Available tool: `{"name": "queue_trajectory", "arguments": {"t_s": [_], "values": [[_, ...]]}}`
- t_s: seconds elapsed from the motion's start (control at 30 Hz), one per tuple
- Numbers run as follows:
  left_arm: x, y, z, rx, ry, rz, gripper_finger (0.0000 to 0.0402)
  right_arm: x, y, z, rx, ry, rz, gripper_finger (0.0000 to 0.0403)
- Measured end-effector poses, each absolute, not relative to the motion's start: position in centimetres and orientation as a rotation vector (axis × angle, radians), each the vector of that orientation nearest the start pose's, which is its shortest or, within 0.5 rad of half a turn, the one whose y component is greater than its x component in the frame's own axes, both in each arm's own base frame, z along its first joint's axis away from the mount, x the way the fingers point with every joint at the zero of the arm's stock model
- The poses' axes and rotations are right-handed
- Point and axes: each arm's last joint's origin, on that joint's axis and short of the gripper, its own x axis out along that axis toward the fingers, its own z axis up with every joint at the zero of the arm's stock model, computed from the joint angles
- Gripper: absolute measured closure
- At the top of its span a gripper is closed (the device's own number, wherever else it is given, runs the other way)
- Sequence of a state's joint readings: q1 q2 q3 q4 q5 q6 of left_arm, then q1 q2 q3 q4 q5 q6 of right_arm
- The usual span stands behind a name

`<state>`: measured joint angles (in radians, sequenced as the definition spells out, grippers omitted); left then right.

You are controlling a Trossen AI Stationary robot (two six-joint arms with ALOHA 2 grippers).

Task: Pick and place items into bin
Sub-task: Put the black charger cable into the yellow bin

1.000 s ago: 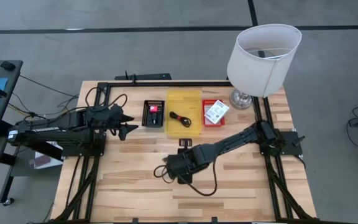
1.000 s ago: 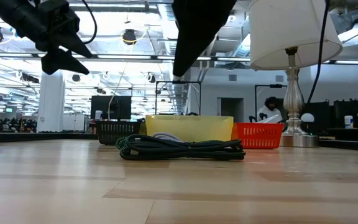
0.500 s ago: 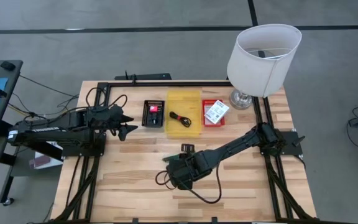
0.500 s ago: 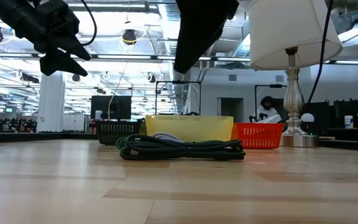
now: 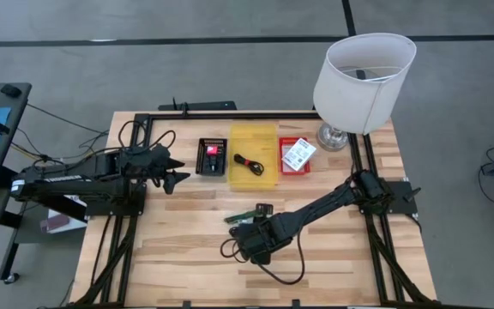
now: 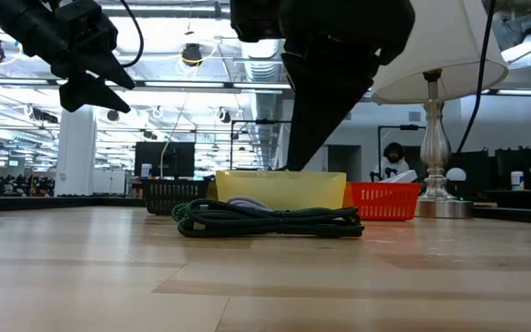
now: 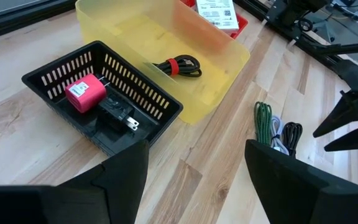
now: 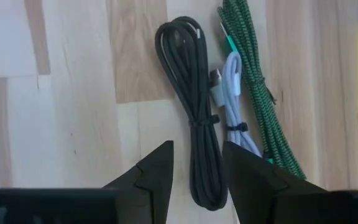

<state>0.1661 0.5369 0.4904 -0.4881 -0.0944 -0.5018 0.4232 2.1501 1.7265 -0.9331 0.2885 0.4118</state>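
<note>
Three coiled cords lie side by side on the table: a black one (image 8: 197,118), a white one (image 8: 232,102) and a green braided one (image 8: 253,87). My right gripper (image 8: 197,180) hangs open just above them, pointing steeply down, a finger on either side of the black cord's end. The cords (image 5: 245,216) lie in front of the yellow bin (image 5: 254,142), which holds a black cord with a red tie (image 7: 179,65). My left gripper (image 5: 181,174) waits open above the table's left side.
A black basket (image 7: 55,78) with a pink-red block (image 7: 82,94) and a black plug stands left of the bin. A red basket (image 5: 297,167) with a white labelled packet (image 5: 298,153) stands to its right. A lamp (image 5: 363,77) occupies the far right corner.
My right gripper has come down and moved toward the table's near edge. The cords it hid from above now show just beyond it. The cords have not moved.
</note>
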Motion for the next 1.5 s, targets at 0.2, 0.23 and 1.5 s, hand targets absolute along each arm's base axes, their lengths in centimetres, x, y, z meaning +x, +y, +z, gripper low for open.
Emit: {"name": "queue_trajectory", "arguments": {"t_s": [0.2, 0.23, 1.5], "values": [[12.2, 2.3, 23.8, -0.506, 0.46, 0.383, 0.0144, 39.5, 16.8, 17.7, -0.123, 1.275, -0.152, 0.0271], [12.2, 2.3, 23.8, -0.506, 0.46, 0.383, 0.0144, 39.5, 16.7, 17.5, -0.121, 1.284, -0.15, 0.0271], [12.2, 2.3, 23.8, -0.506, 0.461, 0.384, 0.0144, 39.4, 14.8, 15.1, -0.037, 1.35, -0.093, 0.0272]]}}
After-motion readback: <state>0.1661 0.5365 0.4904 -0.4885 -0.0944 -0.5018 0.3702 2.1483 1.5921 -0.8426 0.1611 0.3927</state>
